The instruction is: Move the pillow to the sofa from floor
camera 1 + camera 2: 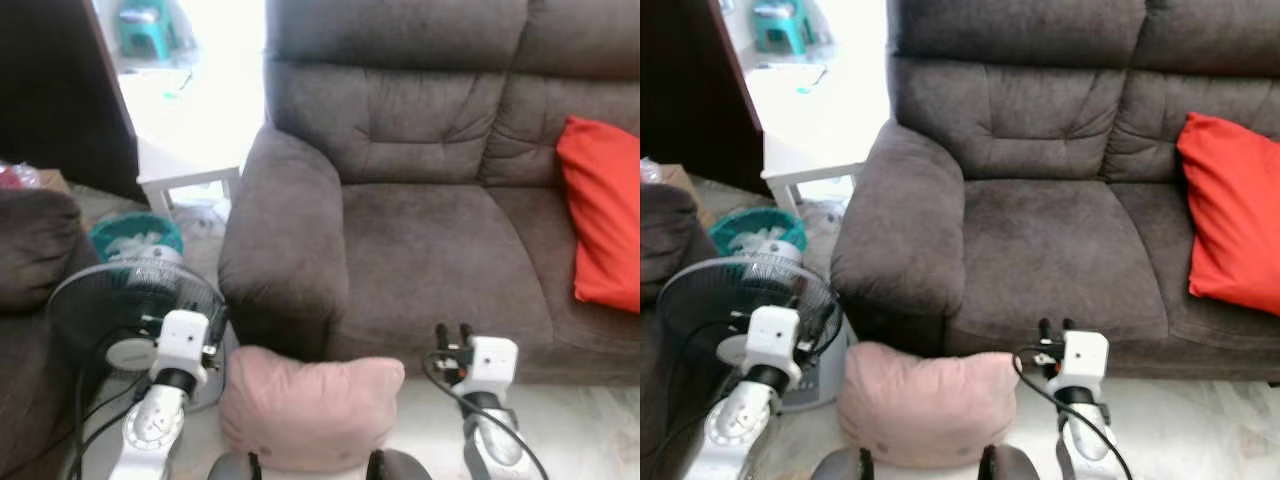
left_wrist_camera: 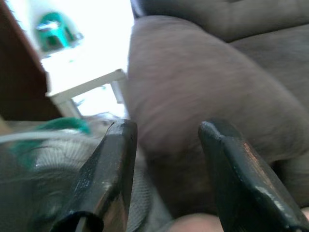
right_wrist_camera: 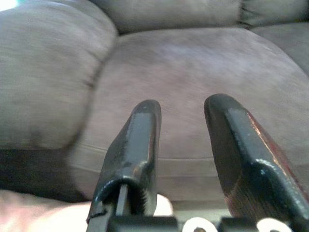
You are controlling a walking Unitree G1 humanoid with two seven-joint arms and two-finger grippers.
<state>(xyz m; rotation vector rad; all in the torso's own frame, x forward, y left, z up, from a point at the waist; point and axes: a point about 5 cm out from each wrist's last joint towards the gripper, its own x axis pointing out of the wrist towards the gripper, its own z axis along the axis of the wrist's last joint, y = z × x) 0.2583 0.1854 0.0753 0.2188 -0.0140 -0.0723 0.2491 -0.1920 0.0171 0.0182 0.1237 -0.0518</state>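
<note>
Pillow point(image 1: 310, 412) on floor before sofa point(image 1: 420, 230); wrist views: left claw point(image 2: 166, 130), right claw point(image 3: 181, 108) wide.

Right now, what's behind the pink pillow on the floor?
Behind the soft pink pillow stands the brown fabric sofa, its front base and armrest visible. The floor strip directly behind it is covered.

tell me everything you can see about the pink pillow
The pink pillow is soft, plump, matte fabric, with a dented top edge and rounded corners. It sits low in front of the sofa, below the armrest, between the left gripper and right gripper; neither holds it. Its bottom edge is in view.
</note>
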